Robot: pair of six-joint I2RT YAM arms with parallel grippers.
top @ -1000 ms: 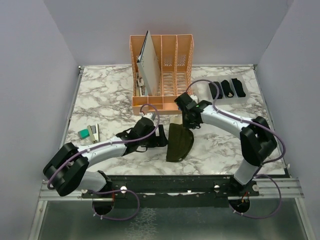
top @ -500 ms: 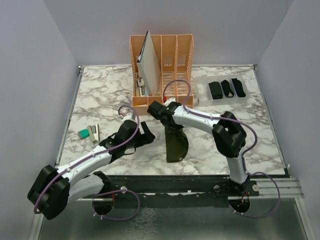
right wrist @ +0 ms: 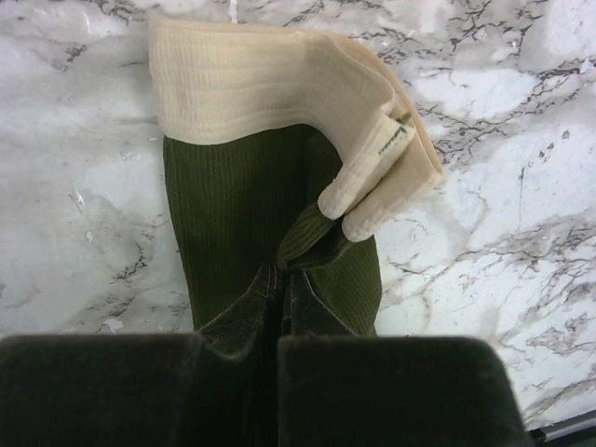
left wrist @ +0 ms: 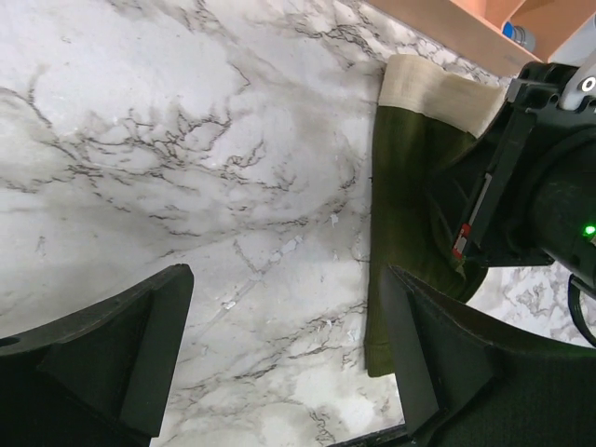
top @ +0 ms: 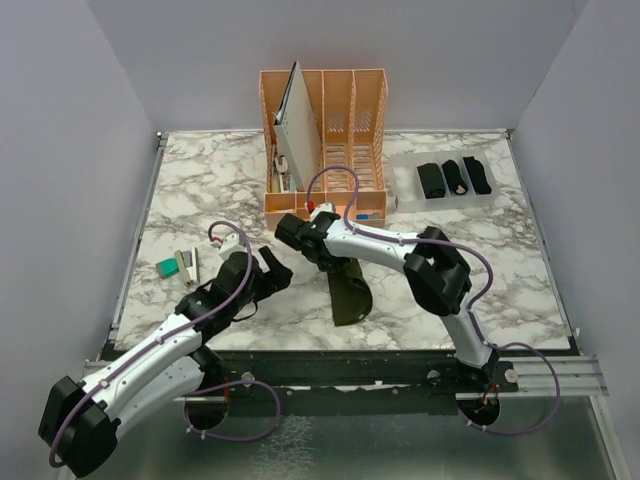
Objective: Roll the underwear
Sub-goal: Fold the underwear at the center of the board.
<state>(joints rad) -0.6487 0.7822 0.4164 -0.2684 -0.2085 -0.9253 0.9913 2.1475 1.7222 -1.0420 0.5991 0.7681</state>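
Right arm (top: pixel 385 240) over underwear (top: pixel 350 292) (orange rack (top: pixel 283 207) behind)

Top view looks down from behind; both wrist views, close, seemingly steep, share the olive underwear (left wrist: pixel 402 219).

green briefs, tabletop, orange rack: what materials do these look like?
Green briefs: soft ribbed knit cloth, matte; fine vertical ribs, cream elastic-looking waistband. Tabletop: marble-pattern, smooth; grey veins, possibly laminate. Orange rack: likely moulded plastic; perforated walls, uniform colour.
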